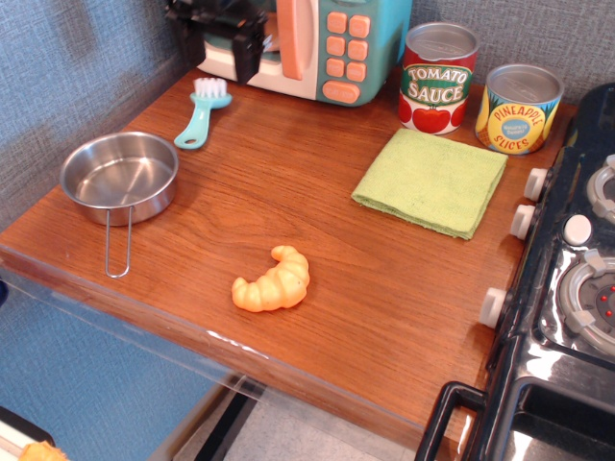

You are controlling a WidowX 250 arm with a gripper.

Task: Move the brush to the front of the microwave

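The light-teal brush [203,114] lies flat on the wooden counter, white bristles toward the microwave [332,48] and handle end toward the pan. It rests just in front of the microwave's left part. My gripper [222,50] is above and behind the brush, up against the microwave's front, with its black fingers [252,56] spread open and nothing between them. The microwave stands at the back edge with its pink handle and buttons facing me; my gripper hides part of its window.
A steel pan [120,178] with a wire handle sits at the left. A toy croissant [274,280] lies near the front. A green cloth [430,181], tomato sauce can [438,77] and pineapple can [519,108] are to the right, by the toy stove [577,288].
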